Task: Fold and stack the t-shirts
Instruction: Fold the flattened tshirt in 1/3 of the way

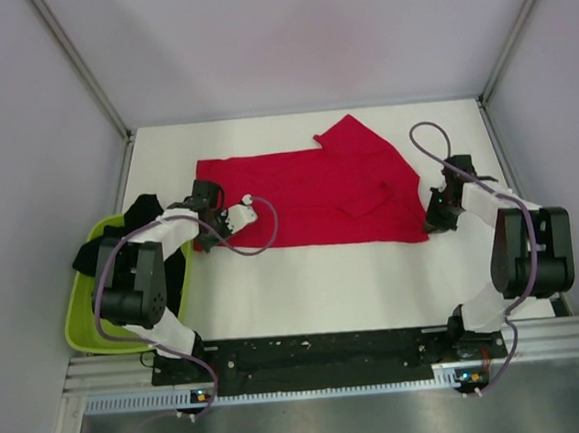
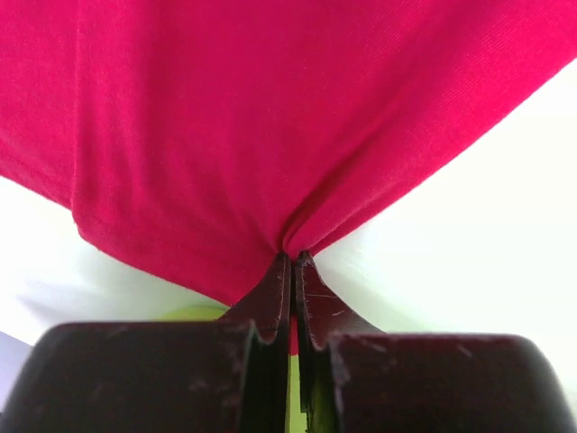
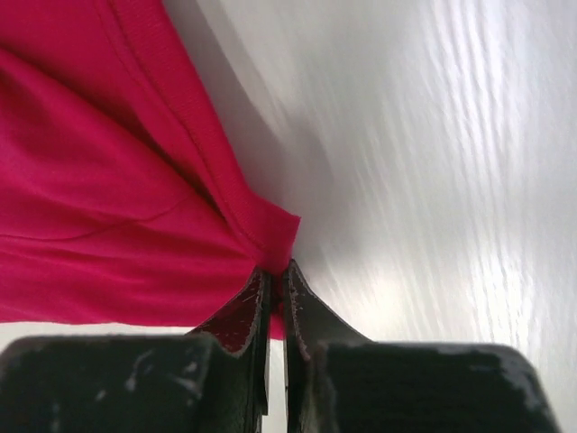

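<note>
While both grippers pinch it, red t-shirt lies spread flat on white table, far-centre between the arms.
L gripper clenched on bunched cloth at shirt's near-L corner; R gripper clenched on a hemmed corner at shirt's R edge. One flap juts toward far side, 2nd sleeve not made out. Wrist cams: cloth close-up only, rest of shirt cut off. Black t-shirts drape over lime-green tub off table's L edge, partly hidden behind L arm, count unclear.
</note>
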`<state>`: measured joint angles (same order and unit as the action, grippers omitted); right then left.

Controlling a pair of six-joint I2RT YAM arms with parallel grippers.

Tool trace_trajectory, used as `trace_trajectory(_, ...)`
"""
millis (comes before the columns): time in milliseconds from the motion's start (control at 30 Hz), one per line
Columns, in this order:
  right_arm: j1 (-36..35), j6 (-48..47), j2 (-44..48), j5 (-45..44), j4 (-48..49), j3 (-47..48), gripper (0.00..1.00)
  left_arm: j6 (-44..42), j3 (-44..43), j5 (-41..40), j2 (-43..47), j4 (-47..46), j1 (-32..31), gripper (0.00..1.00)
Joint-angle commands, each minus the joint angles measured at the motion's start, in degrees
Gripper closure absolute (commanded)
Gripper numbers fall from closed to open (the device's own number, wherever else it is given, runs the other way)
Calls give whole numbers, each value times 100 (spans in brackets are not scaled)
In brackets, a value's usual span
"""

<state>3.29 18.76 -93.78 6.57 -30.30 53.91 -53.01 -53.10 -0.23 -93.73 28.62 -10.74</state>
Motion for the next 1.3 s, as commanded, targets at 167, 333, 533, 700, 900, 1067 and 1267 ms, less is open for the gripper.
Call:
trace_trajectory(167, 242, 523, 1958, -86, -967, -1013, 100, -244, 300, 234, 839, 1337, 20, 100)
trace_trajectory(333, 242, 663, 2767, -402, -1382, -1313, 87, -244, -33, 76, 839, 2172, 20, 54)
trace_trajectory(533, 242, 708, 3243, -1552, -1514, -313, 19, 194, -1726, 933, 699, 2815, -120, 32)
trace_trajectory(700, -231, 453, 2954, -362, -654, -73, 82, 941, -3012, 2219, 243, 2281, -1663, 61)
trace_trajectory(900, -294, 1111, 2338, 1198, 1016, -1232, 100, 1309, -3162, 2817, -873, 603, -3240, 55)
trace_trajectory(1067, -294, 945, 1671, 1136, 1325, -1541, 100, 1742, -4101, 2608, -2130, 38, -3724, 47)
trace_trajectory(1267, -224, 1024, 1143, 689, 1202, -1664, 100, 1549, -4191, 1992, -2667, -357, -4059, 51)
